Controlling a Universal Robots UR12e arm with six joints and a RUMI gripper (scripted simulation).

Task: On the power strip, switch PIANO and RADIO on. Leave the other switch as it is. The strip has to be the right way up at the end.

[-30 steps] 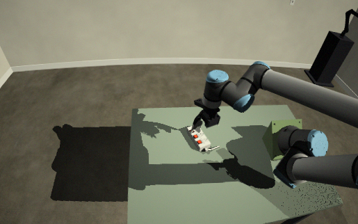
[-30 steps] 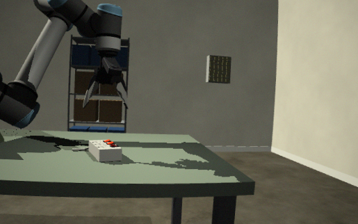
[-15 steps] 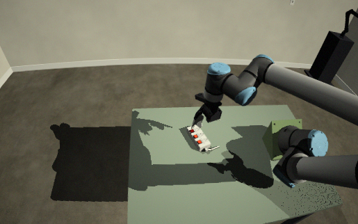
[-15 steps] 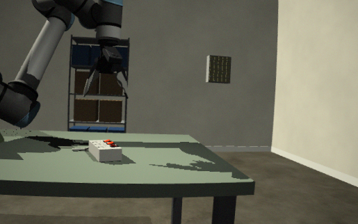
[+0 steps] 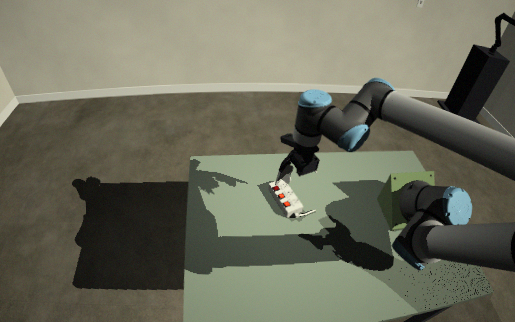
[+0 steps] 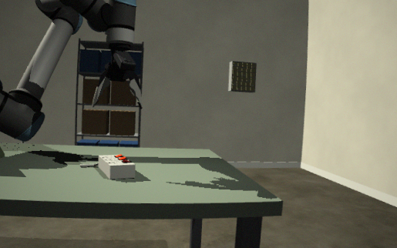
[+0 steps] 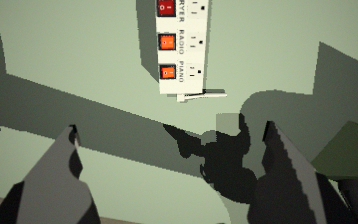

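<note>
The white power strip (image 5: 286, 198) lies flat on the green table, switches facing up. It also shows in the exterior view (image 6: 116, 165) and at the top of the wrist view (image 7: 182, 47). In the wrist view the PIANO switch (image 7: 167, 72) and the RADIO switch (image 7: 167, 42) glow bright orange. The third switch (image 7: 165, 8), labelled with letters ending in RYER, is a darker red. A short cable stub (image 7: 204, 94) leaves the PIANO end. My gripper (image 6: 117, 94) is open and empty, well above the strip. Its two fingers spread wide over bare table beyond the cable end.
The arm's green mounting block (image 5: 405, 197) stands at the table's right edge. A shelf rack with boxes (image 6: 109, 96) stands behind the table. A black stand with a camera arm (image 5: 478, 75) is in the room's far corner.
</note>
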